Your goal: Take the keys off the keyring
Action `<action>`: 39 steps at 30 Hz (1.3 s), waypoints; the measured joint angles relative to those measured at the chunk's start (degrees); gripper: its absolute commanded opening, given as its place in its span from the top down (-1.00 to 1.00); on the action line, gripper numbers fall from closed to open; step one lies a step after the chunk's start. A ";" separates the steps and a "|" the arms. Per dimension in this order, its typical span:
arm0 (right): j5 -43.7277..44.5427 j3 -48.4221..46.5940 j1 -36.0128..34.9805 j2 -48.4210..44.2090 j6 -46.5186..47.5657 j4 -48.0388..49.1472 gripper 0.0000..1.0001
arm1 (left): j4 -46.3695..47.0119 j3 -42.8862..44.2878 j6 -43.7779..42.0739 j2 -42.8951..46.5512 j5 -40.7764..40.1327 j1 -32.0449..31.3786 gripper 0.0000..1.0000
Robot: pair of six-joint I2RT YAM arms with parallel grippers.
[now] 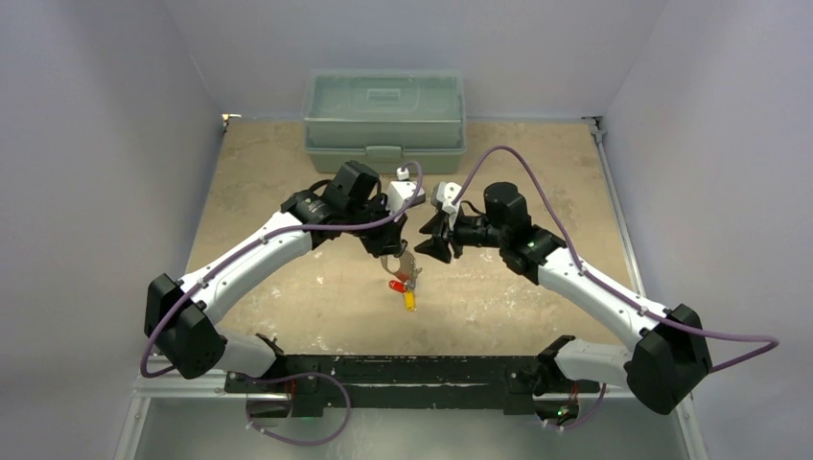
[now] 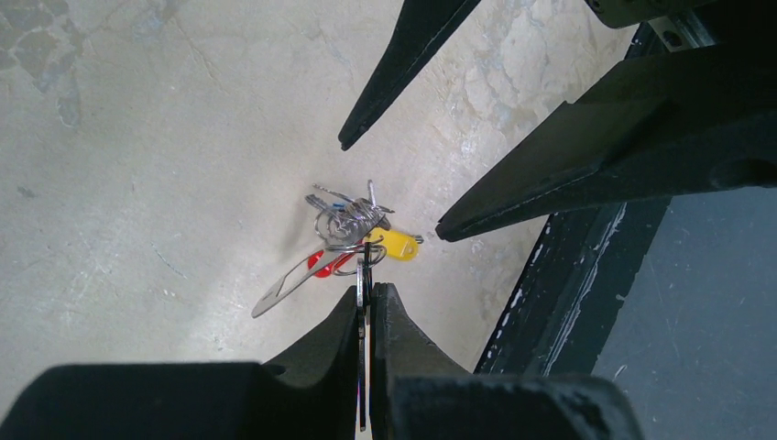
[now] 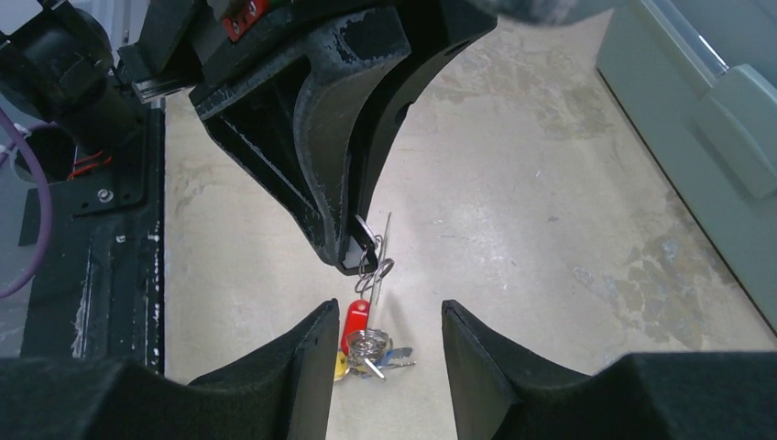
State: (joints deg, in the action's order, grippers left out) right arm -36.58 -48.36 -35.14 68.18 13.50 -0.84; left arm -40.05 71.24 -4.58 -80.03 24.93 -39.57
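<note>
My left gripper (image 1: 396, 257) (image 2: 367, 291) is shut on a thin dark flat piece of the key bunch and holds it above the table. From it hang wire rings, the grey oval keyring (image 2: 279, 291), a red tag (image 2: 321, 265), a yellow tag (image 2: 395, 243) and the silvery keys (image 2: 348, 218). In the top view the bunch (image 1: 407, 286) hangs below the left fingers. My right gripper (image 1: 429, 240) (image 3: 387, 316) is open and empty, just right of the bunch. In the right wrist view the red tag (image 3: 355, 323) and keys (image 3: 377, 350) show between its fingers.
A grey-green lidded plastic box (image 1: 383, 107) stands at the back of the table and also shows in the right wrist view (image 3: 724, 110). A black frame rail (image 1: 403, 369) runs along the near edge. Grey walls close in both sides.
</note>
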 measured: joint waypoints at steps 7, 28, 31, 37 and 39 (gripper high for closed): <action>-0.11 0.09 -0.85 0.85 -0.63 2.51 -0.01 | 0.63 0.00 2.29 0.00 0.72 0.00 1.00; -0.66 3.19 -2.82 2.73 5.11 5.73 0.27 | 0.94 0.00 1.44 0.00 4.04 0.20 1.00; -0.70 3.26 -2.84 2.71 5.73 5.88 0.41 | 0.94 0.00 0.92 0.00 4.79 0.46 1.00; -0.70 3.61 -2.84 2.71 6.10 5.60 0.62 | 0.96 0.00 0.13 0.04 6.54 0.90 1.00; -0.72 3.61 -2.84 2.71 6.23 5.38 0.76 | 0.96 0.00 -0.37 0.09 6.84 0.94 1.00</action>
State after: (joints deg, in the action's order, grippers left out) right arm -37.30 -44.75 -37.98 70.89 19.73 4.54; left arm -39.09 71.24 -4.95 -79.94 31.77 -38.63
